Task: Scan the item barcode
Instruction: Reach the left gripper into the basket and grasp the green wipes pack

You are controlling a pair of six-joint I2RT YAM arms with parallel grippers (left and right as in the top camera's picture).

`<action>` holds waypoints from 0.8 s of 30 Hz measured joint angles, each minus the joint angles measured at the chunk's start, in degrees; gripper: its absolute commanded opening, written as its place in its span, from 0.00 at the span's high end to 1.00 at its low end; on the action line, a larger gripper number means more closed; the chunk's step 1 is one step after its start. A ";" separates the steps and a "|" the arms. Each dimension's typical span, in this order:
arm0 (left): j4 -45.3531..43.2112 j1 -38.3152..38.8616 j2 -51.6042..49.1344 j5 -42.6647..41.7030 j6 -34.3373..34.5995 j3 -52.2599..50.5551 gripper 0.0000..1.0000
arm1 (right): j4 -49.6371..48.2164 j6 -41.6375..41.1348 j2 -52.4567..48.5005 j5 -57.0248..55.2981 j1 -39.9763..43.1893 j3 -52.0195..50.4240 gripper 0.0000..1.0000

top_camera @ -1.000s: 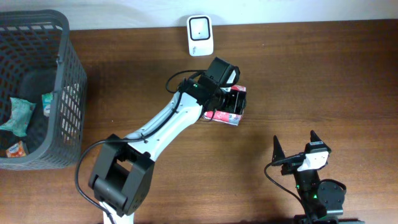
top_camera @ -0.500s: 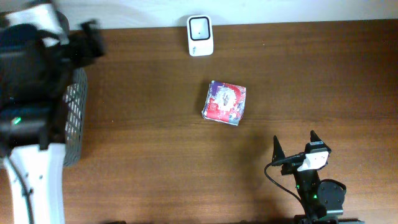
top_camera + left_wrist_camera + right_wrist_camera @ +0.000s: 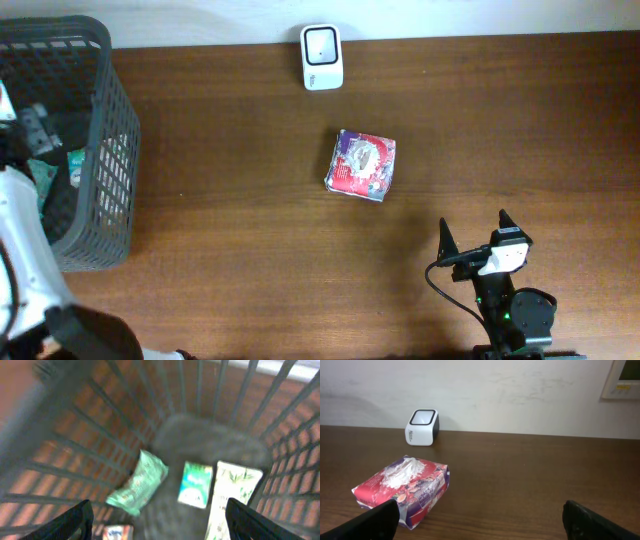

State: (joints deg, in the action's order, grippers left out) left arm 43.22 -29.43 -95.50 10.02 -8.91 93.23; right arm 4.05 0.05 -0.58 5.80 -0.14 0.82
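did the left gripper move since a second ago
Yes. It was at the red tissue pack mid-table; the left gripper has swung left and now sits open over the grey basket.

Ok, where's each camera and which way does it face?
Overhead: above brown wooden table, facing down; left arm, open right gripper show.
Left wrist: over dark mesh basket, looking in at green packets; open left gripper at bottom corners.
Right wrist: low, facing the wall; own fingertips.
Shares with overhead: red printed pack, white scanner.
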 measured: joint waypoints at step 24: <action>-5.60 -0.02 -21.70 -4.09 -1.40 0.00 0.16 | 0.00 -0.02 0.00 0.00 0.00 0.00 0.01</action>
State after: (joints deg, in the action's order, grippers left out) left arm 37.63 -29.45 -117.21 5.93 -10.31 93.23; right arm 4.05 0.03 -0.58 5.80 -0.14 0.82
